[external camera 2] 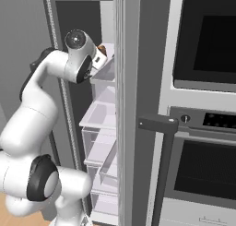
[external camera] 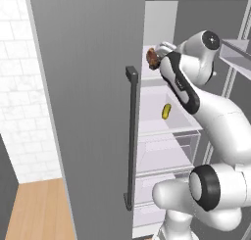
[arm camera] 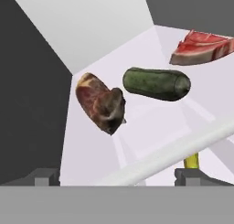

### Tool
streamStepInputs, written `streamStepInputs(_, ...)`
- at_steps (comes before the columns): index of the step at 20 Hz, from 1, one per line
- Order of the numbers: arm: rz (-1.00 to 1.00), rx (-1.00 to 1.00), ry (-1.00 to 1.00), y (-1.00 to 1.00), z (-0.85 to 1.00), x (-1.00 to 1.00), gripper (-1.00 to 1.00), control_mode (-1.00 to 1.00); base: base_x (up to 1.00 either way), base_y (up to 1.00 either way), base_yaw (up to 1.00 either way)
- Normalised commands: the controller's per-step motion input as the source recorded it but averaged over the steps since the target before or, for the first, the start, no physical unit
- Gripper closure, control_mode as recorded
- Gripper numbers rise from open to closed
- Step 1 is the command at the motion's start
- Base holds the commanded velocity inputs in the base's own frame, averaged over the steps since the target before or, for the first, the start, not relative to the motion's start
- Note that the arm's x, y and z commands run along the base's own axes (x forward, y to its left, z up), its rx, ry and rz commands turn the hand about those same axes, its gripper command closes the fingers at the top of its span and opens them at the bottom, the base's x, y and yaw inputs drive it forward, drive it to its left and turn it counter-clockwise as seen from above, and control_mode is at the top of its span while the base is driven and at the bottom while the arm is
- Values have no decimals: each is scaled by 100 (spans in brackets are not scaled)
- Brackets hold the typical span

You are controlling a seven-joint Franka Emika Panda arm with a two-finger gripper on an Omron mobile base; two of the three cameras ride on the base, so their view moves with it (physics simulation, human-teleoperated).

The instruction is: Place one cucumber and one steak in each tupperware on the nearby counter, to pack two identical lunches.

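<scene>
- Two steaks lay on a pale white fridge shelf (arm camera: 151, 122): a dark brown-red lumpy steak (arm camera: 100, 103) towards the shelf's front, and a bright red-pink steak with pale streaks (arm camera: 201, 47) farther back, well apart from it.
- Between them on that shelf lay a dark green, short cylindrical cucumber (arm camera: 156, 83), on its side, just beside the dark steak; whether the two touched could not be told.
- A second, smaller yellow-green cucumber (external camera: 166, 111) lay on a lower white shelf (external camera: 164, 124) of the open fridge; in the hand view a yellow sliver of it showed below the upper shelf's front edge.
- That made two steaks and two cucumbers, three pieces on the upper shelf and one on the shelf below.
- In the left base view the dark steak showed at the upper shelf's edge, right by the robot's hand.
- The two-finger gripper (arm camera: 118, 176) stood with its dark finger tips wide apart, clamped on nothing, short of the dark steak.
- The white arm reached into the fridge past its tall grey door (external camera: 88, 111), which carried a long dark vertical handle (external camera: 131, 136).
- To the right of the fridge stood a dark-glass wall oven (external camera 2: 205, 142).
</scene>
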Motion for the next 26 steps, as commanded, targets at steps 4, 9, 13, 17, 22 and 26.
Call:
streamStepInputs(4, 0, 0, 1, -2, -1, 36, -100, -100, 0, 0, 0)
streamStepInputs(9, 0, 0, 1, -1, -14, 40, -100, -100, 0, 0, 0)
streamStepInputs(13, 0, 0, 0, 0, -16, 39, -100, -100, 0, 0, 0)
streamStepInputs(17, 0, 0, 0, -1, -6, 36, -100, -100, 0, 0, 0)
streamStepInputs(22, 0, 0, 0, -7, 0, 25, -100, -100, 0, 0, 0)
streamStepInputs(26, 0, 0, 0, -3, -7, 21, -100, -100, 0, 0, 0)
